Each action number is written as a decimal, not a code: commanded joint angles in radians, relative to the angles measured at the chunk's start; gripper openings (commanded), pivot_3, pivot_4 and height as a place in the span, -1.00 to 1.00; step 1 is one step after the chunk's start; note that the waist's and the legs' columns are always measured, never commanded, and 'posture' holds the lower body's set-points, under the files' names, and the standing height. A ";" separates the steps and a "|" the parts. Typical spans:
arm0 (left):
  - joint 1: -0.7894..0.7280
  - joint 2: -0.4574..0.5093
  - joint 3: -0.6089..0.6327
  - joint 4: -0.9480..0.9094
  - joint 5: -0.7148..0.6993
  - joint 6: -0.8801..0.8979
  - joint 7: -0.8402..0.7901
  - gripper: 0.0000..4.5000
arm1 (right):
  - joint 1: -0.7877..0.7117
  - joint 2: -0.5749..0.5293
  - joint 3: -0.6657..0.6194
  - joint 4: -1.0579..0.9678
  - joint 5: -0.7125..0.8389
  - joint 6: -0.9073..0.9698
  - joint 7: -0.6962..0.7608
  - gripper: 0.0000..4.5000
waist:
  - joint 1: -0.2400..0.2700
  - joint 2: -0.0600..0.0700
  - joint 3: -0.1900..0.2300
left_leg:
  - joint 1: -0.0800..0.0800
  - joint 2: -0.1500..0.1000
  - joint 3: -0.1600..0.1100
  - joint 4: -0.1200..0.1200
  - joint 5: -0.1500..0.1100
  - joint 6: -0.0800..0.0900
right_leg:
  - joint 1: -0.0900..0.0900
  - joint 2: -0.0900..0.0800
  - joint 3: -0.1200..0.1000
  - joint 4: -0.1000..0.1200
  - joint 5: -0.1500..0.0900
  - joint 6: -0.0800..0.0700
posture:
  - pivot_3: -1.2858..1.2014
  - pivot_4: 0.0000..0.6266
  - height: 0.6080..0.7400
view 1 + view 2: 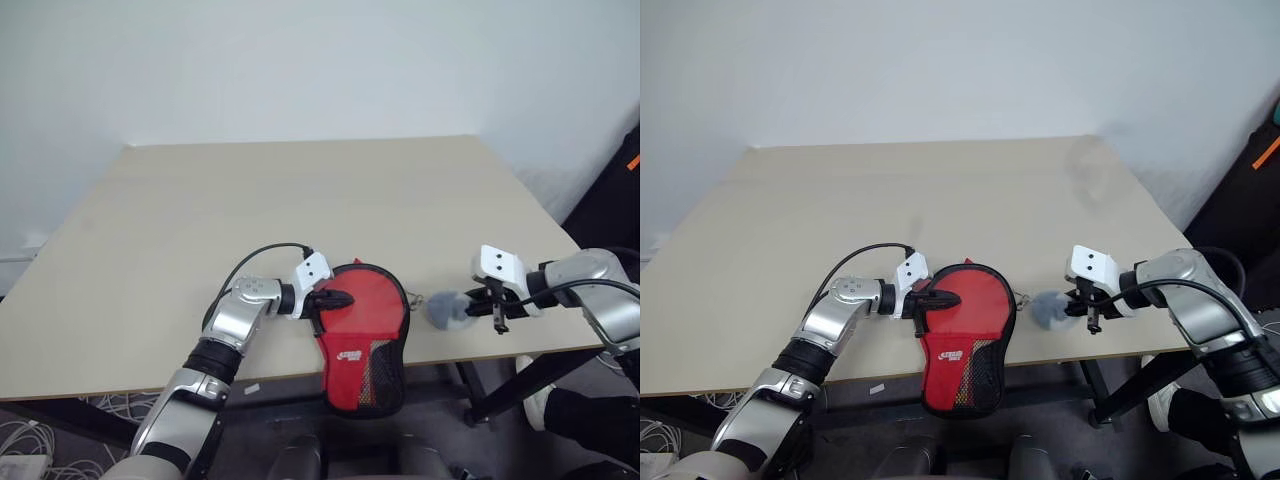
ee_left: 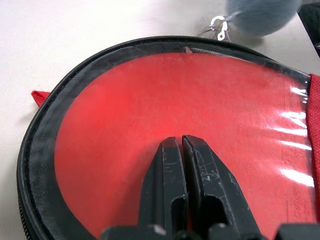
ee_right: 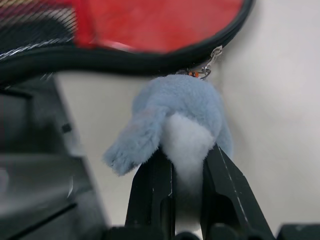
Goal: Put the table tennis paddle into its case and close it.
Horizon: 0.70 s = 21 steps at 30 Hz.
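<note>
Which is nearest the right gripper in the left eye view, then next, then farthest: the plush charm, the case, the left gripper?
1. Plush charm, pinched in the right gripper.
2. Case, to its left at the table's front edge.
3. Left gripper, on the case's far side.

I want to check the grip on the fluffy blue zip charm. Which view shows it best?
The right wrist view: the plush charm sits close up, pinched by the right pincer. Both eye views show it small beside the case; the left wrist view catches just its edge.
</note>
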 commanded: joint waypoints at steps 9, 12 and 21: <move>-0.022 0.005 -0.014 0.051 0.020 0.008 -0.016 -0.96 | 0.225 -0.174 -0.156 -0.282 0.137 0.006 0.113 -0.82 | 0.020 0.000 0.000 | -0.001 0.000 0.001 0.002 -0.001 0.001 | 0.000 -0.001 0.000 0.000 0.000 0.000 | 0.03 -1.00 0.36; -0.032 0.002 -0.014 0.057 0.019 0.009 -0.020 -0.96 | 0.291 -0.194 -0.191 -0.361 0.182 0.022 0.117 -0.82 | 0.028 0.000 0.000 | -0.001 0.000 0.001 0.002 -0.001 0.001 | 0.000 -0.001 0.000 -0.001 0.000 0.000 | 0.03 -1.00 0.36; -0.066 -0.013 -0.016 0.097 0.023 -0.007 -0.026 -0.96 | 0.388 -0.184 -0.196 -0.486 0.199 0.047 0.047 -0.82 | 0.035 -0.001 0.001 | -0.002 0.000 0.001 0.005 -0.002 0.002 | 0.001 -0.001 0.000 -0.001 0.000 0.001 | 0.03 -1.00 0.36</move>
